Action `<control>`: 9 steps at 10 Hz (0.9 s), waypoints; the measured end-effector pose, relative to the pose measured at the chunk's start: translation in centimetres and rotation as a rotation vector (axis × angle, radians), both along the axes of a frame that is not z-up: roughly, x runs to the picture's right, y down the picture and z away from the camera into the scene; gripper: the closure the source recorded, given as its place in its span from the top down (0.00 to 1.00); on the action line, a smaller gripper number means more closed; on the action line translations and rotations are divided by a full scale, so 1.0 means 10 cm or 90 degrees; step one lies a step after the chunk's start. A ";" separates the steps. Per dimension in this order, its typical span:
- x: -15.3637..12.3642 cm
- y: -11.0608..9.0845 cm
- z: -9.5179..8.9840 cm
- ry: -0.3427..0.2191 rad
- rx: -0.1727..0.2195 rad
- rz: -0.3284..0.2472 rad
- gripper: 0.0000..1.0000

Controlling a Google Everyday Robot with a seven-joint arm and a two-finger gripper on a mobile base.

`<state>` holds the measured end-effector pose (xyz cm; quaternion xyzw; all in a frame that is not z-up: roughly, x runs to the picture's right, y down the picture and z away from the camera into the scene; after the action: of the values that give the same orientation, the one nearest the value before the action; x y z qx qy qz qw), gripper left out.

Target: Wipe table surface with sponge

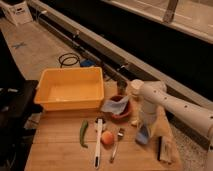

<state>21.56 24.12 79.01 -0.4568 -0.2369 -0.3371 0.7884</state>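
Sponge first: the small flat blue rectangular sponge [143, 135] sits at the right side of the light-brown wooden plank tabletop [60, 150], directly under the white robot arm [175, 107], tilted up on one edge rather than lying flat. The gripper [145, 131] points down at a slant from the arm's white wrist and meets the sponge from above, fingers closed and pinched on its top edge, so the sponge hangs right at the fingertips with its lower edge at the wood.

Just right of the sponge lies a tan block with a black strip [164, 149], near the table's right edge, apart from the gripper. Left of the sponge, a metal fork [116, 144] lies on the planks, then a round orange fruit [107, 138], a long white-handled utensil [98, 145] and a curved green pepper [83, 133].

Behind the gripper, a reddish-brown bowl [123, 112] holds a pale blue-grey cloth [114, 104] draped over its rim. A big yellow plastic tub [70, 90] fills the back left of the table. The arm reaches in from the right, elbow bent above the back corner.
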 end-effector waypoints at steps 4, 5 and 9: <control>-0.48 0.21 -0.20 -0.047 -0.001 -0.022 0.00; -0.54 0.31 -0.28 -0.056 -0.006 -0.019 0.00; -0.29 0.62 -0.47 -0.012 -0.036 0.028 0.00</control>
<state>18.67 30.33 74.33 -0.4702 -0.2635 -0.3168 0.7804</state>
